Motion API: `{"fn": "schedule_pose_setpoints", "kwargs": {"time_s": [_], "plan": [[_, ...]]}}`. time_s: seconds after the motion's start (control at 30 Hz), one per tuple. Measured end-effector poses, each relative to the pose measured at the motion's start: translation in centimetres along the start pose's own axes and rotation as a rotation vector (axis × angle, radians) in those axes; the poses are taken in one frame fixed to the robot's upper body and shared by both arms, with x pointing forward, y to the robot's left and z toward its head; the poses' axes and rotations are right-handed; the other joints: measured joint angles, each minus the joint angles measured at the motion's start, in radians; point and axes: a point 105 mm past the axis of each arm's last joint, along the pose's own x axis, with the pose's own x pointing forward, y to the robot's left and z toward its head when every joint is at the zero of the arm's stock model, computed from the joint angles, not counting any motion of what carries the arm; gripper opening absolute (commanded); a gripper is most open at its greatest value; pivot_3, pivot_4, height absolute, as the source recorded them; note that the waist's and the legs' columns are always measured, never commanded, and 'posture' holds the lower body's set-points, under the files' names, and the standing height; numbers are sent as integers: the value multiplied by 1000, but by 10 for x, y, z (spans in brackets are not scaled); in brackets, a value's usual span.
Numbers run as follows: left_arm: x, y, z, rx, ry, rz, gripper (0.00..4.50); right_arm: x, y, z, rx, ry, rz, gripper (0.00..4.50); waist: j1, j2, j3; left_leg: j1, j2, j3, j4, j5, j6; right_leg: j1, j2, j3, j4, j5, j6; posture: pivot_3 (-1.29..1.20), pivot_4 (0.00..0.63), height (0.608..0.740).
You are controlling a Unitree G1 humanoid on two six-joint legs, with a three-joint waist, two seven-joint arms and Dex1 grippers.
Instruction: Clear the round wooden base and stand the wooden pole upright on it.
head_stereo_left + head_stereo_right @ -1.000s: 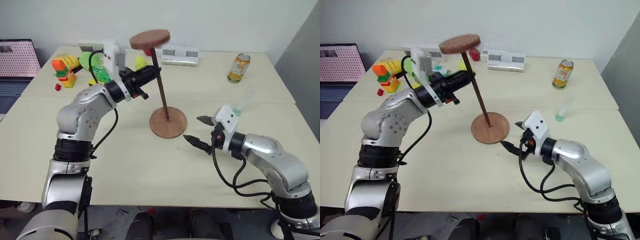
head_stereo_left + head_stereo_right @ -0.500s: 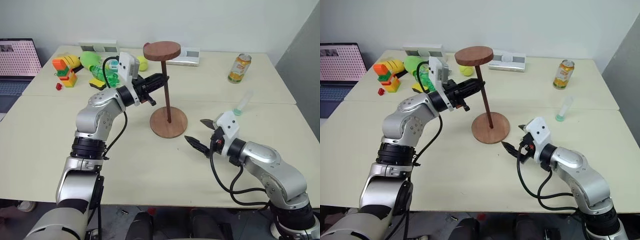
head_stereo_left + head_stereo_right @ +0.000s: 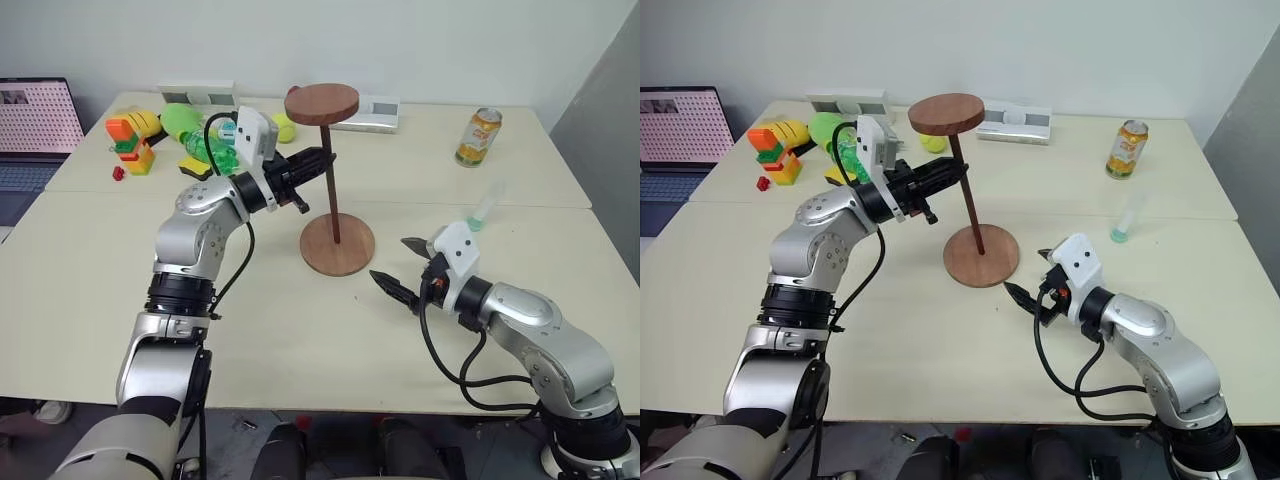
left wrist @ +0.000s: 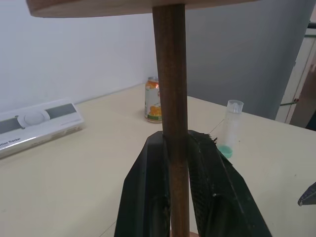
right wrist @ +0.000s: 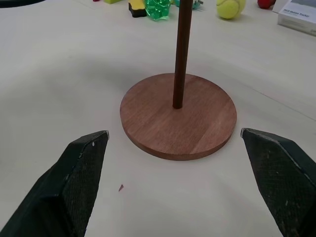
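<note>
The wooden pole stood upright at the centre of the frame, its lower end planted in the middle of the round wooden base on the cream worktop, its smaller disc uppermost. A second earlier the same pole had leaned with its top toward the upper left; half a second earlier it was already near vertical and has barely changed since. The left claw, reaching in from the left of the frame, was clamped shut on the pole just below that top disc, its black fingers pressed to either side of the shaft. The left arm had swung in toward the centre since the earlier picture. The right claw hovered low at the lower right of the base, jaws spread wide and empty, just beside the base's rim without touching it, much as before. At the upper left lay bright toy blocks, a green bottle and a tennis ball; at the upper right stood a drink can and a clear tube.
</note>
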Motion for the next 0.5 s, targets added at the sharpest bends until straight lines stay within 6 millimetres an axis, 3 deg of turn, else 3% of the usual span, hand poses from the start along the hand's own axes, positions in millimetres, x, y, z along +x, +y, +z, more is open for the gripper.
{"fn": "schedule_pose_setpoints", "kwargs": {"time_s": [0.2,0.3,0.4,0.5], "plan": [[-1,-6,-5,2,-1,-21,236,0,-1,0,1,1,-4,4500,0,0,0,0,0,-1,5,0,0,1,0,0,4,0,0,0,150,740],[-8,-13,-21,-12,31,-40,1196,-1,-2,-1,4,5,-15,4500,0,3,-3,1,-1,-1,5,0,1,2,0,0,5,0,0,0,150,740],[-17,-19,-65,-103,149,-38,1849,-1,-3,-2,7,9,-21,4500,-1,4,-3,0,-1,-1,6,-1,2,0,1,1,7,0,0,0,150,740],[-23,-18,-82,-135,199,-22,2366,-2,-3,-3,11,18,-26,4500,-3,4,-3,-1,-1,-2,6,-1,2,-1,1,0,8,0,0,0,150,740]]}}
